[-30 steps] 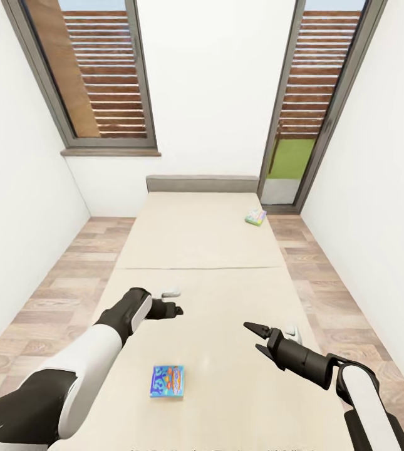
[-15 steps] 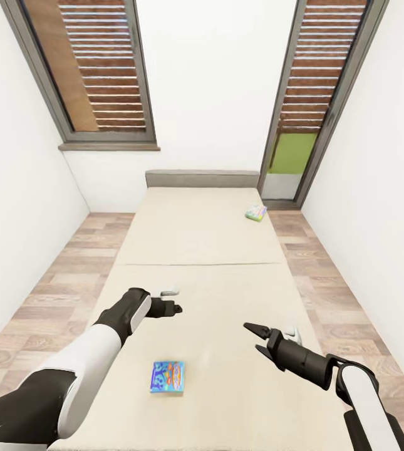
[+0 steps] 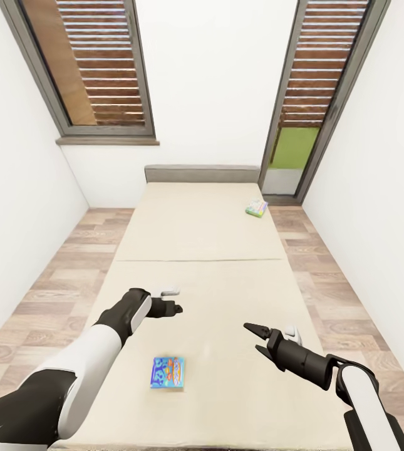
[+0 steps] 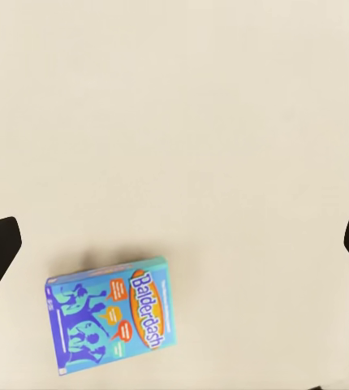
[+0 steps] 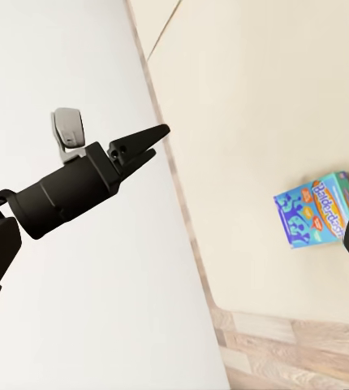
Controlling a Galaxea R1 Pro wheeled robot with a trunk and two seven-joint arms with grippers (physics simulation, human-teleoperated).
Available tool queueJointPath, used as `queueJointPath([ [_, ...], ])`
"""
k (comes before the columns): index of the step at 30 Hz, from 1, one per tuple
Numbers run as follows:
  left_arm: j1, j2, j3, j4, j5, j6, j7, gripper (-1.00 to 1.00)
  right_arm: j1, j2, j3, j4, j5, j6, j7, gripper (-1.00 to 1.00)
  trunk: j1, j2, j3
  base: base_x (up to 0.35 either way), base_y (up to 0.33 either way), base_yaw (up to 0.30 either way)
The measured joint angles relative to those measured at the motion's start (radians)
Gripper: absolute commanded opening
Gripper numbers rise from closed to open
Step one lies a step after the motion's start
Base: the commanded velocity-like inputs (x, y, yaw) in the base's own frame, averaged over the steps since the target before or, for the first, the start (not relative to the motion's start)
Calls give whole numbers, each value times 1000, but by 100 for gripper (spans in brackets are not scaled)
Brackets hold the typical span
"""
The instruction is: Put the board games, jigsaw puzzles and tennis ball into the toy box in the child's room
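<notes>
Two board games lie on the beige bed [image 3: 202, 250]. A blue one [image 3: 168, 373] [image 4: 114, 313] [image 5: 316, 210] rests flat near the foot end, between my arms. A pale green one [image 3: 257, 207] sits far off by the grey headboard, at the bed's right edge. My left gripper [image 3: 175, 308] [image 4: 174, 244] hovers open above the mattress, beyond and slightly left of the blue box. My right gripper [image 3: 252, 329] [image 5: 174, 252] is open over the right side of the bed, holding nothing. The table, toy box, jigsaw puzzles and tennis ball are out of view.
White walls close in on both sides, with strips of wood-plank floor [image 3: 57, 282] along the bed. A tall grey-framed window [image 3: 95, 69] stands at the back left and a glazed door [image 3: 305, 100] at the back right.
The whole picture has shifted slightly upward, so the camera moved. Both arms keep the same pose and both board games lie where they were on the bed.
</notes>
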Motion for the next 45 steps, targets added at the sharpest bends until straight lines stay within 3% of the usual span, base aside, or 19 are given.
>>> queueJointPath([
  [45, 2, -3, -4, 30, -5, -93, 3, 100, 0, 0, 0, 0, 0, 0, 0, 100, 0, 0, -73, 0, 0, 0],
])
